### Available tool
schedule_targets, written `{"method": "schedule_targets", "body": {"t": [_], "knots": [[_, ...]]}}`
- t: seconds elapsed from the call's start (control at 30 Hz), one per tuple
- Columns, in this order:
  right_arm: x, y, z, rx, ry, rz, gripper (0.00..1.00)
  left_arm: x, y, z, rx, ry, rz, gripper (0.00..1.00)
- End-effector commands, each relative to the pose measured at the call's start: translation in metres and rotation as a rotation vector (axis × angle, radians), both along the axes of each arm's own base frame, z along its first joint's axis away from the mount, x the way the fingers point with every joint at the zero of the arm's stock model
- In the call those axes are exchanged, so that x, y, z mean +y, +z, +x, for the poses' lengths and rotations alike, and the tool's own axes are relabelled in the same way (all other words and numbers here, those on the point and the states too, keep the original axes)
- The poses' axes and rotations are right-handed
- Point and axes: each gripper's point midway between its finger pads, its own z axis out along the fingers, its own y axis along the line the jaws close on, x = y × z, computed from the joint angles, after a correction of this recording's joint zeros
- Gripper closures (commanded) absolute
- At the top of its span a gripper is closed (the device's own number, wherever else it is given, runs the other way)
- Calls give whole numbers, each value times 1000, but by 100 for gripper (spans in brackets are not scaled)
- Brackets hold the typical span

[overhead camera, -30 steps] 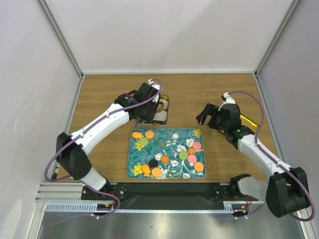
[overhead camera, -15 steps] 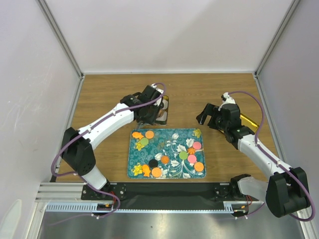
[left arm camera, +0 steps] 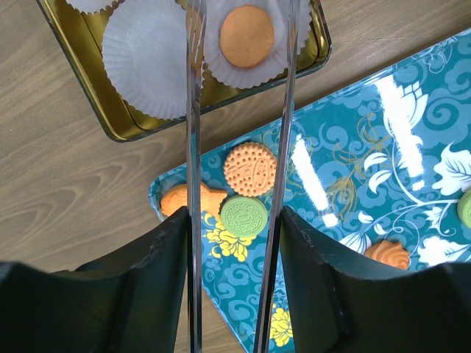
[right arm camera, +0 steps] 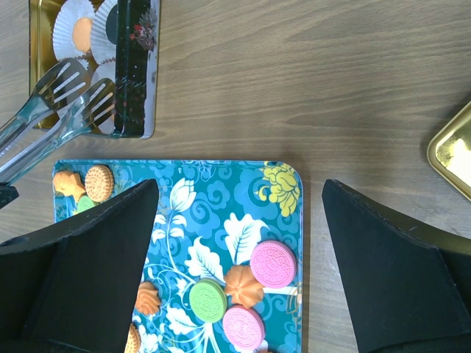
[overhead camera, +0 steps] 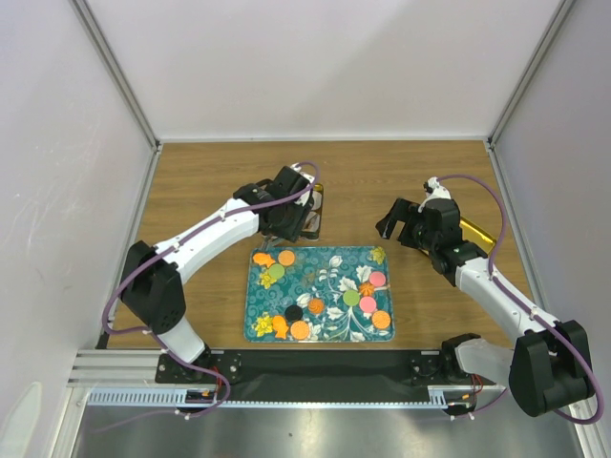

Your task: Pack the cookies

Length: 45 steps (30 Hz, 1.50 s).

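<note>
Cookies in orange, pink, green and black lie on a teal floral tray. In the left wrist view an orange round cookie and a green cookie lie at the tray corner. My left gripper holds clear tongs. The open tong tips hover over a gold tin of white paper cups. One orange cookie lies in a cup between the tips. My right gripper is open and empty above the tray's far right corner.
The tin's dark side wall stands at its right side, next to the tongs. A second gold tin piece lies right of the right gripper. Pink cookies and a green one lie below it.
My left arm has moved down a little, bringing the tongs lower over the tin. The right arm has not moved.
</note>
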Motion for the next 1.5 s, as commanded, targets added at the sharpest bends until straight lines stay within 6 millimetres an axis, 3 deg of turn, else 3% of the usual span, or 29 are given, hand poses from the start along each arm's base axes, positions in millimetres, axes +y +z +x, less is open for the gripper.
{"method": "schedule_targets", "body": {"t": [0.0, 0.23, 0.4, 0.7, 0.87, 1.17, 1.47], "knots": [[0, 10, 4, -39, 4, 3, 0, -4, 33, 10, -85, -15, -57, 45], [0, 9, 4, -36, 0, 2, 0, -10, 81, 1, -158, -34, -134, 46], [0, 8, 4, -33, 1, -1, 0, -21, 95, -34, -170, -102, -134, 46], [-1, 8, 5, -34, -1, -3, 0, -49, 61, -122, -65, -275, -153, 44], [0, 6, 5, -29, 1, -1, 0, -59, 40, -156, -7, -351, -131, 44], [-1, 6, 6, -28, -3, -4, 0, -73, 14, -183, 62, -437, -86, 41], [-2, 7, 5, -30, -6, -4, 0, -82, 0, -190, 87, -472, -54, 42]]}}
